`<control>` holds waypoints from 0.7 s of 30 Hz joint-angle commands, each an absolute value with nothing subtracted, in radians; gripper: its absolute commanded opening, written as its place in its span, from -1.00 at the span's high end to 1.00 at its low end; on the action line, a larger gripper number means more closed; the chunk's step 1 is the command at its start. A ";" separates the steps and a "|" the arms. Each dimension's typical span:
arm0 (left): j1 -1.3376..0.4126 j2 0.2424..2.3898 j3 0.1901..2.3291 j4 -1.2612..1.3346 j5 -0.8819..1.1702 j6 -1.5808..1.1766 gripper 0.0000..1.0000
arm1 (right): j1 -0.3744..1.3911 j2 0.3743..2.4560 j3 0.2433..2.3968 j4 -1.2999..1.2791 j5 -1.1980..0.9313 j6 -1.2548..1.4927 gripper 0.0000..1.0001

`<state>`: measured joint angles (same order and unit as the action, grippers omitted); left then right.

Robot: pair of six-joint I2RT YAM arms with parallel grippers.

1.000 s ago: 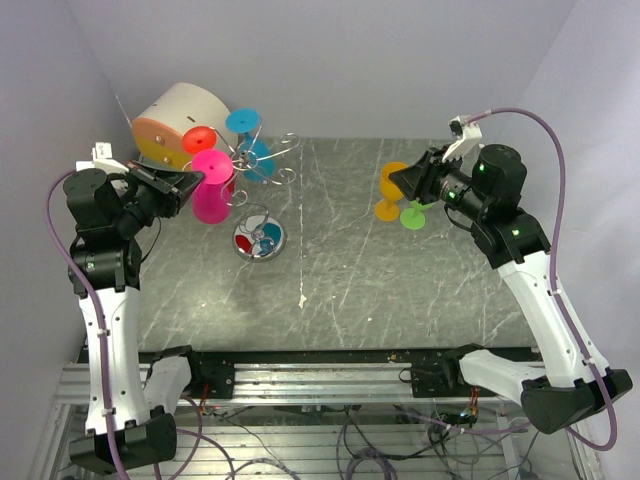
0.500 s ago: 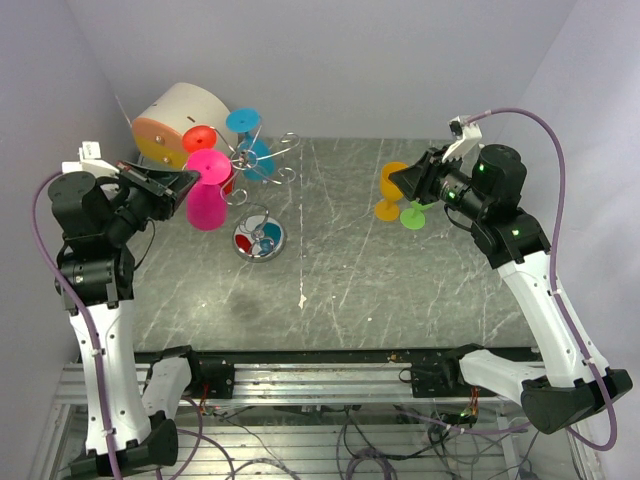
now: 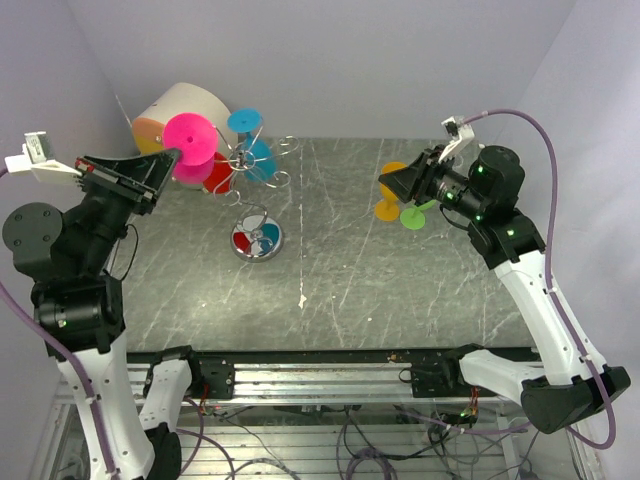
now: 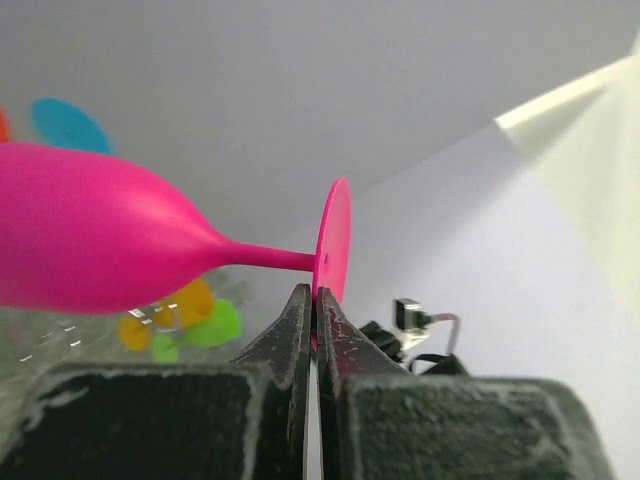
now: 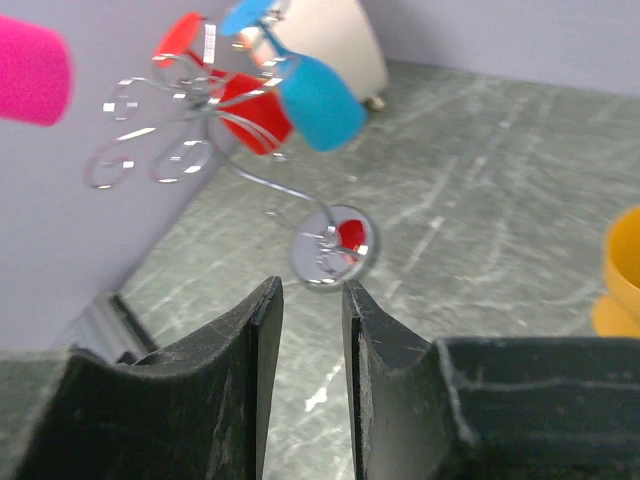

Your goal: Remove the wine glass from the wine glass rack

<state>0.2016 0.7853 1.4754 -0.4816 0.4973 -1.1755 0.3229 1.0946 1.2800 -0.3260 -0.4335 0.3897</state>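
The wine glass rack [image 3: 258, 239] stands at the back left, with a chrome base and curled wire arms [image 3: 262, 160]. A blue glass [image 3: 252, 142] and a red glass [image 3: 218, 176] hang on it. My left gripper [image 3: 165, 160] is shut on the foot of a pink wine glass [image 3: 190, 143] and holds it in the air to the left of the rack, apart from the wires. The left wrist view shows the pink glass [image 4: 100, 245] lying sideways, its foot rim pinched in my left gripper [image 4: 315, 296]. My right gripper [image 3: 385, 184] is open and empty, and in its own view [image 5: 312, 292] it faces the rack [image 5: 330, 248].
A big beige drum with an orange face [image 3: 175, 108] stands behind the rack. An orange glass [image 3: 388, 192] and a green glass [image 3: 412, 216] stand on the grey table [image 3: 330, 290] under the right gripper. Side walls are close on both sides.
My left arm has lifted and swung the pink glass up and to the left, away from the rack's wire arms. The right arm has barely moved.
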 commanded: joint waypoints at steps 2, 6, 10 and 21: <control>0.212 0.783 1.310 0.064 0.644 -1.479 0.86 | 0.325 1.107 1.264 -0.029 -0.736 0.534 0.34; 0.212 0.791 1.184 0.497 0.640 -1.743 0.86 | 0.325 1.171 1.268 0.284 -0.950 0.738 0.24; 0.212 0.814 1.172 0.677 0.634 -1.832 0.86 | 0.331 1.259 1.297 0.616 -1.056 0.973 0.10; 0.211 0.940 1.183 1.331 0.653 -2.192 0.86 | 0.369 1.615 1.583 1.315 -1.123 1.434 -0.17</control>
